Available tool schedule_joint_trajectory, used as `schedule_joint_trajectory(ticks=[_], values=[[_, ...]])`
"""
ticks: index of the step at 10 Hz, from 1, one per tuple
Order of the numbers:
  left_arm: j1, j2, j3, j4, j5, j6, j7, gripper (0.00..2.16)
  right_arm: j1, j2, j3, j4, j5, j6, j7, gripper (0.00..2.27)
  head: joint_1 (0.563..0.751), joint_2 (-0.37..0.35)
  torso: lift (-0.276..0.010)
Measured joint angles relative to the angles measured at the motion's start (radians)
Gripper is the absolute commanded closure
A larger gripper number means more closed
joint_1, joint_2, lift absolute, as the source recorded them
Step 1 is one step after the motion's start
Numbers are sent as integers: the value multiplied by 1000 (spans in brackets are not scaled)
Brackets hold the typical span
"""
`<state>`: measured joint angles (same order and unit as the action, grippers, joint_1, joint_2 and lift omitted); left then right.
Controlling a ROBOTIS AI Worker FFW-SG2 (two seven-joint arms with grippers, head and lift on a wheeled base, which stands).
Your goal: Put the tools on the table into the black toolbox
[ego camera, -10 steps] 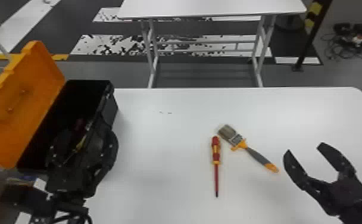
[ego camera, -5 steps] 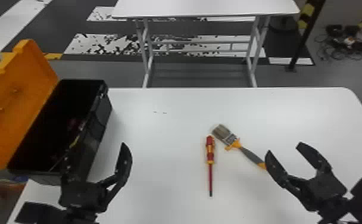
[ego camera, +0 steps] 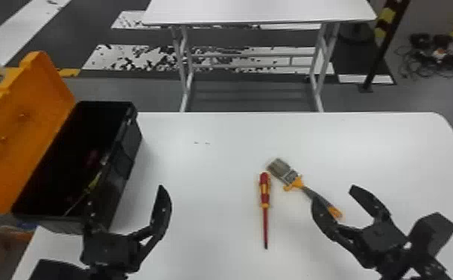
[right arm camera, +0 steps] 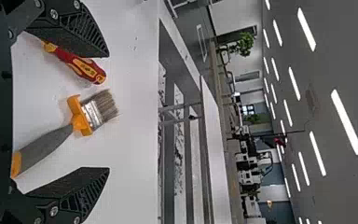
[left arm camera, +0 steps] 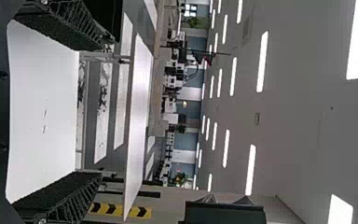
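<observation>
Since a second ago, the left gripper (ego camera: 125, 197) has come off the black toolbox (ego camera: 125, 156), while the right gripper (ego camera: 335, 195) has shifted toward the paintbrush (ego camera: 291, 178). Head view: the toolbox stands open; brush and screwdriver (ego camera: 265, 190) lie near each other on the table (ego camera: 207, 178). Left wrist view: jaws wide apart, empty. Right wrist view: jaws wide apart, holding nothing, the brush's bristles (right arm camera: 105, 105) near the screwdriver's handle.
</observation>
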<state>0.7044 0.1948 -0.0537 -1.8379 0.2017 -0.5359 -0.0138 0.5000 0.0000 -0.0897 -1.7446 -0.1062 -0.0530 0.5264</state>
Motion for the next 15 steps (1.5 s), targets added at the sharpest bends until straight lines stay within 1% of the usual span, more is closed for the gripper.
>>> schedule_joint_trajectory(ticks=[3,5,7,10,11,12,13,15], values=[[-2,6,-5,13,4,1,0,33,-70,0,-6,12,40,137,1,151,695,100,-75],[-5,11,-7,14,10,4,-1,33,-111,0,-11,14,56,228,20,151,695,100,-75],[-8,17,-8,15,18,6,-1,33,-156,0,-36,36,59,319,83,151,695,100,-75],[-8,20,-7,16,24,9,-2,33,-223,-1,-89,56,56,447,181,154,695,90,-75],[-8,20,-7,16,24,10,-2,33,-243,-14,-104,47,72,497,207,154,695,83,-75],[-8,20,-7,16,26,11,-2,33,-260,-36,-109,34,91,544,226,154,695,66,-75],[-8,20,-6,17,29,11,-2,33,-277,-47,-110,24,119,578,247,154,695,58,-75],[-7,20,-5,20,33,11,-2,33,-295,-55,-98,10,172,597,265,154,695,55,-75]])
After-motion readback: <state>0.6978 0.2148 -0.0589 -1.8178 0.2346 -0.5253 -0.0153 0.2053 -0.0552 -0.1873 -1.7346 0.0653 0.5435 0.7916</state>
